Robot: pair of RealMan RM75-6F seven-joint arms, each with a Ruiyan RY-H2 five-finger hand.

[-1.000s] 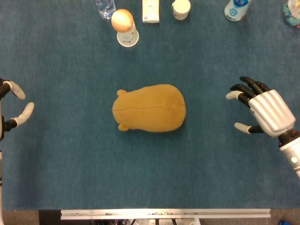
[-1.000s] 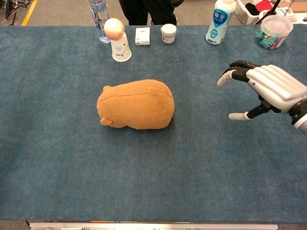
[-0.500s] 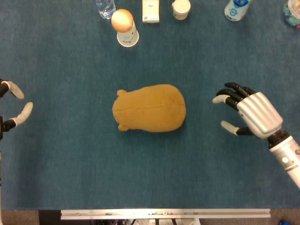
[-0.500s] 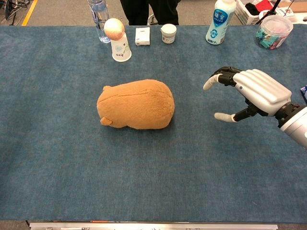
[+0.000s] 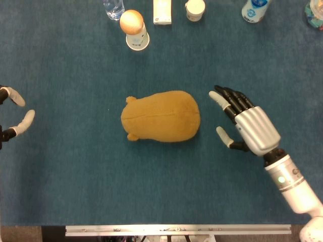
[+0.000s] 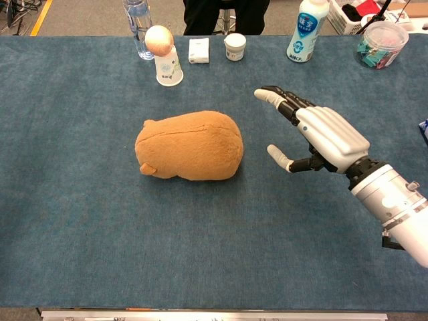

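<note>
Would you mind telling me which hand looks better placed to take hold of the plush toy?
Probably the right hand: it is open, fingers spread, just beside the plush toy without touching it. The left hand is open too, but sits at the table's far left edge, well away.

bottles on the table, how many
2 in plain view: a clear bottle at the far edge, left of the upturned cup, and a white bottle with blue label further right. More may lie out of frame.
</note>
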